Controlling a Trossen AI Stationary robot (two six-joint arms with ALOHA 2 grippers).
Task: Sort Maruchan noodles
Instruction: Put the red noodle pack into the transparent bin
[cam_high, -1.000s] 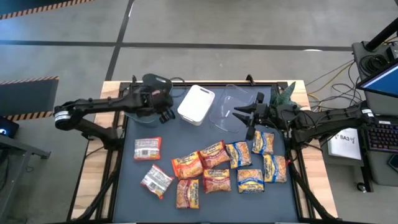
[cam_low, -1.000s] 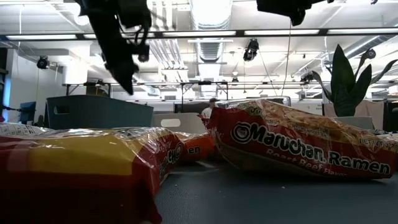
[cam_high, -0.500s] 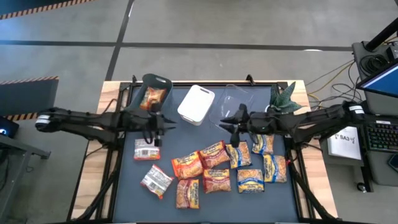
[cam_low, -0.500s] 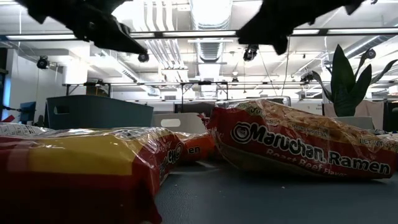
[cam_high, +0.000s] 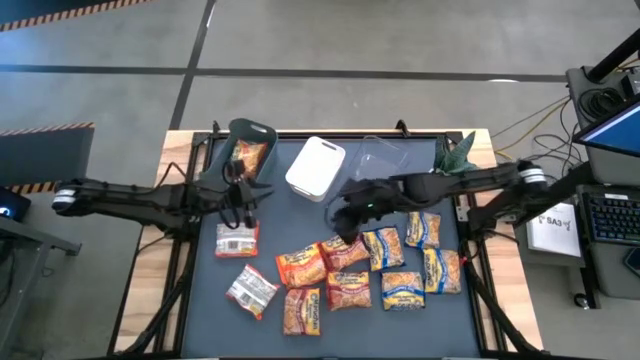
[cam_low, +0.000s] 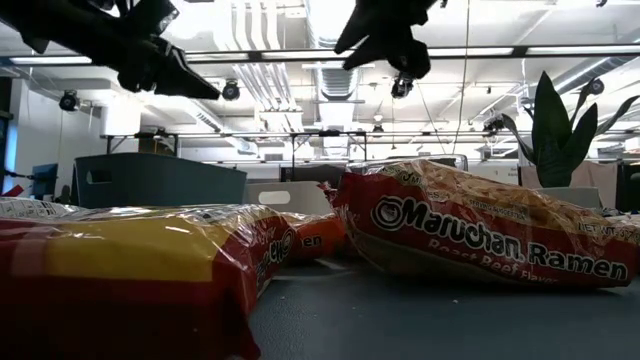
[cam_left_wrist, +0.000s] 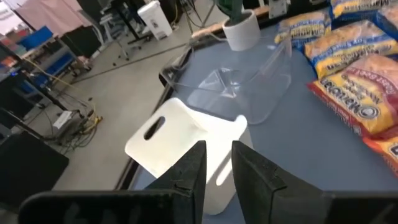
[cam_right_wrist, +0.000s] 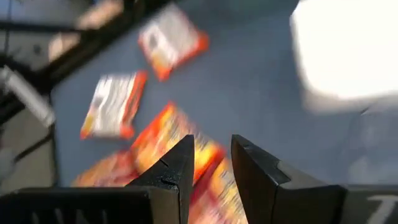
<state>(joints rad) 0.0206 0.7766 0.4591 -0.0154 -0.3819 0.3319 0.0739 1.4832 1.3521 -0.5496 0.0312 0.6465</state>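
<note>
Dark table carries everything; white bin is the landmark. Clear bin stands just off its right side, grey-green bin sits well left and already holds an orange packet (only the high view shows inside). Maruchan noodles lie loose in front of the white bin: orange middle, blue-and-yellow right, two whitish ones left. Left gripper hovers left-front of the white bin, fingers a narrow gap apart, holding nothing in its wrist view. Right gripper hangs just front-right, over the orange packets, fingers slightly parted, empty. Low view alone gives the label, Maruchan Ramen.
</note>
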